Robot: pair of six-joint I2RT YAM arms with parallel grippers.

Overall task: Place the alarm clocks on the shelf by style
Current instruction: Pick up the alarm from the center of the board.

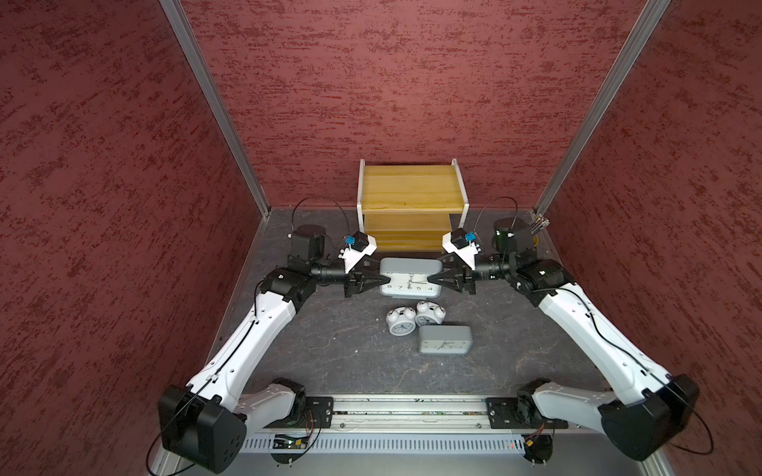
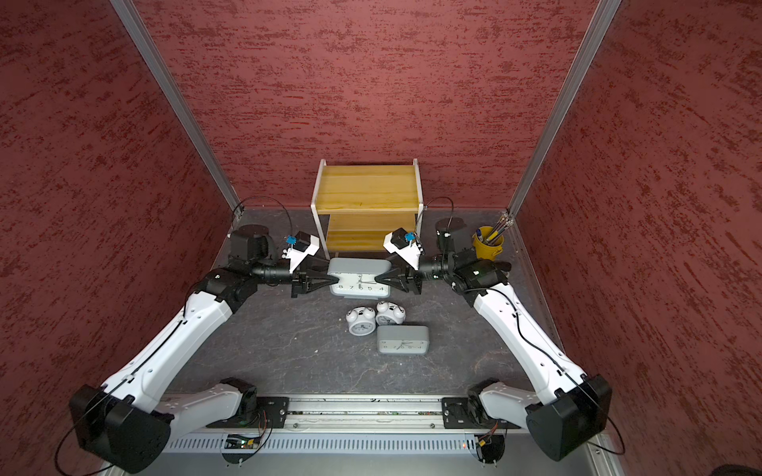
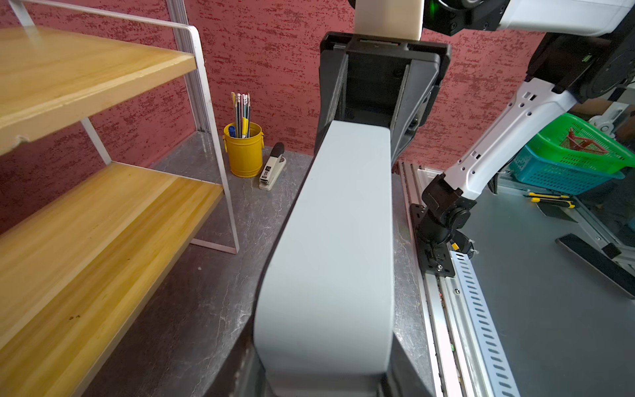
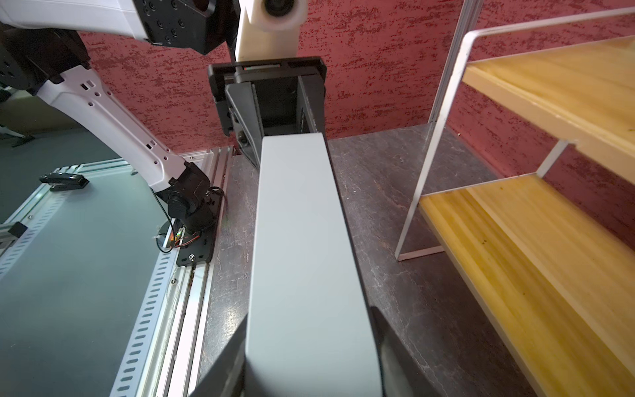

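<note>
Nearest the lens in both top views are the black elbows of the left arm (image 1: pixel 202 424) and right arm (image 1: pixel 643 424), the bulkiest things on the dark table (image 1: pixel 330 354). Next in size is the shelf (image 1: pixel 412 185) at the back wall. Both its yellow boards are bare, so I judge nothing placed yet, with all four clocks left to sort (presumably grey on one tier, twin-bell on the other).

One grey clock (image 1: pixel 410 268) is just in front of the shelf, upright, dial toward the camera. The left gripper (image 1: pixel 386 279) is at one end and the right gripper (image 1: pixel 431 279) at the other. Each wrist view shows the casing running edge-on between dark fingers (image 4: pixel 391 361) that lie against its front and back, so both pairs are closed partway onto this clock. It has left the table.

The second grey clock (image 1: pixel 445 340) sits nearer the arm bases. Just behind it are the two twin-bell clocks (image 1: pixel 400 323) (image 1: pixel 429 314), seemingly touching each other. Smallest are the yellow pencil cup (image 2: pixel 487 243) and the stapler (image 3: pixel 273 168) beside it.

On the held clock's dial, 8 7 6 5 4 reads along the lower edge. The stapler's small label and the other dials are too small to read, and no brand shows.
</note>
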